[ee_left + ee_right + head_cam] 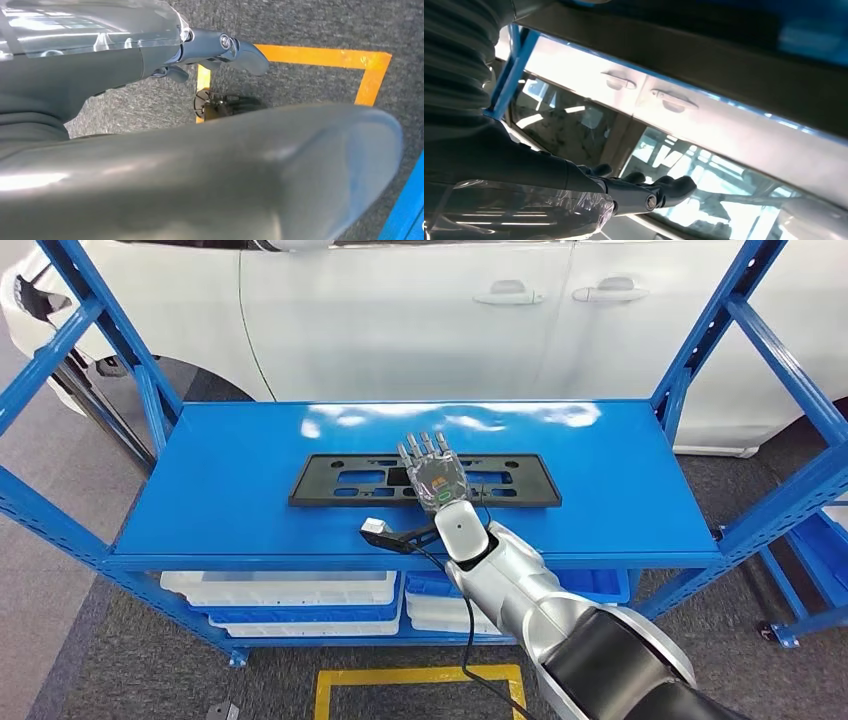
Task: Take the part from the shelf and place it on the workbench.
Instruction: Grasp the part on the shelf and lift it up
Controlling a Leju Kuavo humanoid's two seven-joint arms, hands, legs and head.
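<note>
Part (340, 483), a long flat black frame, lies on the blue shelf (220, 500) with its long axis running across the robot's front. Right hand (436, 475) is over the frame's middle, fingers stretched forward and spread flat, gripping nothing; whether the palm touches the frame cannot be told. Left hand (225, 47) hangs over the floor, holding nothing, so the right is nearer.

Bright overhead glare, wrist views seemingly blurred
</note>
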